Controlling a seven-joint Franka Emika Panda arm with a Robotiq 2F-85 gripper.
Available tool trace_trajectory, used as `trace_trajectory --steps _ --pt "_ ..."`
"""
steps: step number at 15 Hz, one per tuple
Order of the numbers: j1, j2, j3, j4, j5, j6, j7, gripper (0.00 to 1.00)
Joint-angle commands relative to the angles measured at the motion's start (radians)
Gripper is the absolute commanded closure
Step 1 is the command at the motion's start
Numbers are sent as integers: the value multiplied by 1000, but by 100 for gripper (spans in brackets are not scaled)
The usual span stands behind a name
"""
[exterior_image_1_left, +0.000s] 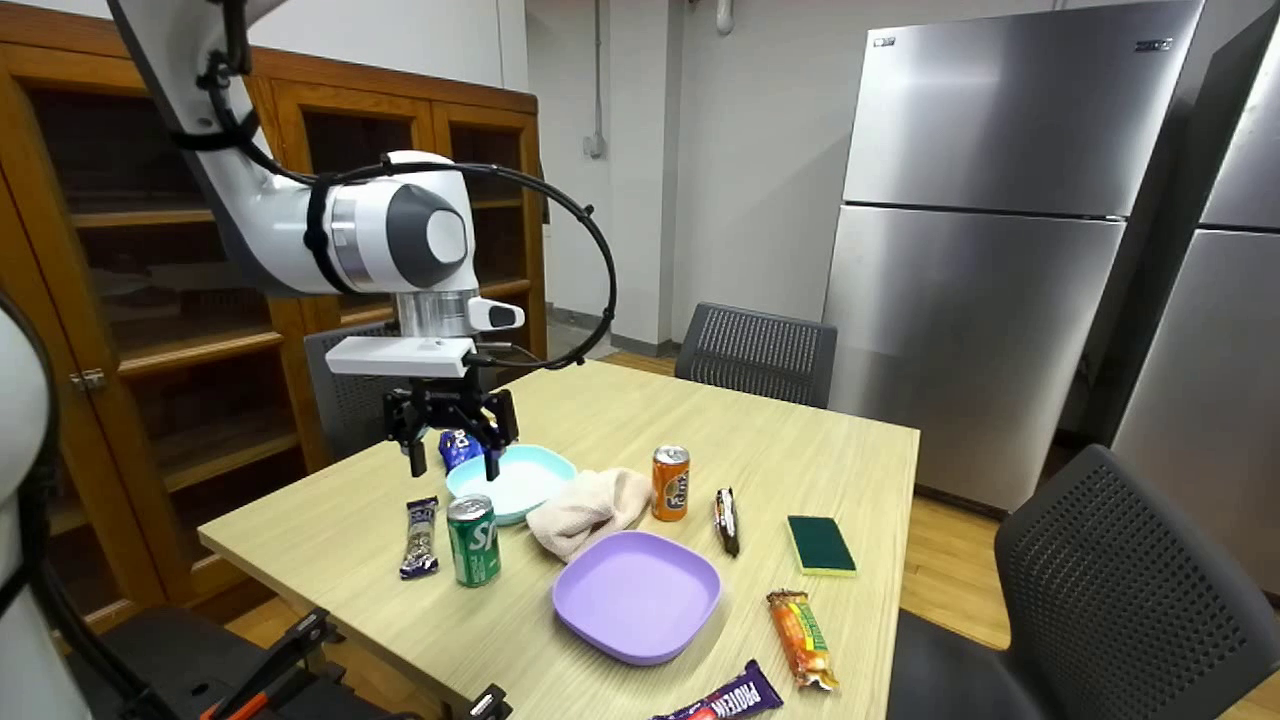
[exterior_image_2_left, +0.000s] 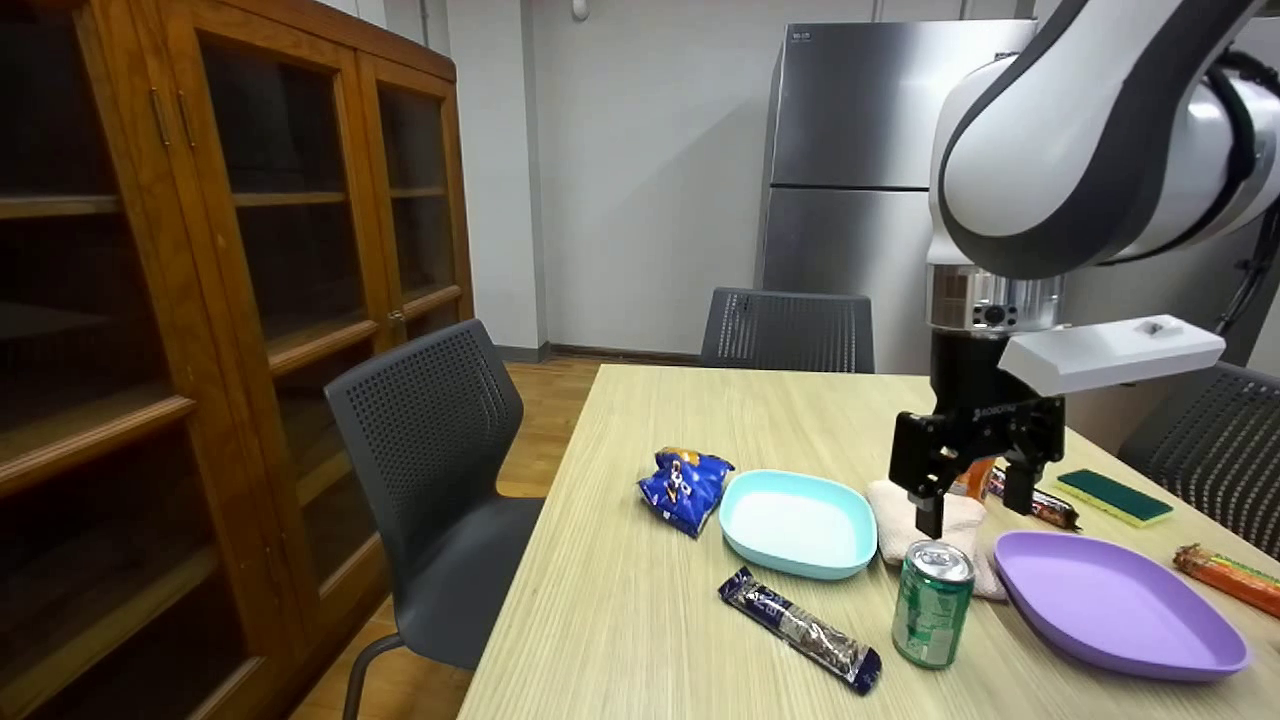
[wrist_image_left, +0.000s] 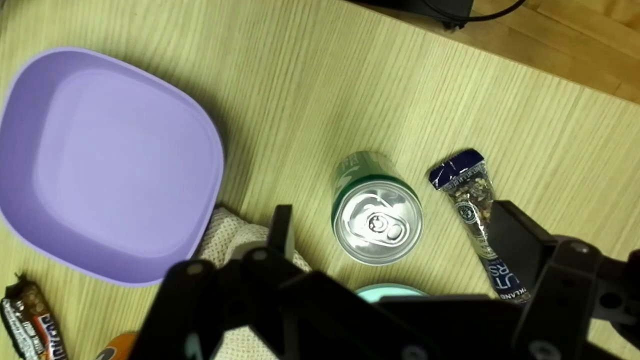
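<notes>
My gripper (exterior_image_1_left: 455, 466) is open and empty above the table, its fingers wide apart; it also shows in the other views (exterior_image_2_left: 974, 510) (wrist_image_left: 392, 225). A green soda can (wrist_image_left: 378, 222) stands upright below, between the fingers in the wrist view. It also shows in both exterior views (exterior_image_1_left: 473, 541) (exterior_image_2_left: 932, 604). A nut bar (exterior_image_2_left: 800, 630) lies beside the can, partly hidden by a finger in the wrist view (wrist_image_left: 472, 200). A light blue dish (exterior_image_2_left: 797, 522) and a beige cloth (exterior_image_1_left: 590, 510) lie near the can. A purple dish (wrist_image_left: 120, 165) stands on the can's other side.
An orange can (exterior_image_1_left: 670, 484), a wrapped chocolate bar (exterior_image_1_left: 726, 522), a green sponge (exterior_image_1_left: 821, 545), an orange-wrapped bar (exterior_image_1_left: 801, 638) and a purple protein bar (exterior_image_1_left: 728, 697) are on the table. A blue chip bag (exterior_image_2_left: 686, 490) lies beside the light blue dish. Chairs (exterior_image_2_left: 430, 480) surround the table.
</notes>
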Motion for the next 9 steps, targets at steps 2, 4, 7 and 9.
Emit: trace_trajectory --steps 2,4,7,9 --pt "10 91 -11 38 -16 62 16 0" --pt "14 118 -16 48 -20 72 19 0" --pt "18 151 -25 62 -23 79 21 0" --pt "20 172 -31 71 -22 88 18 0"
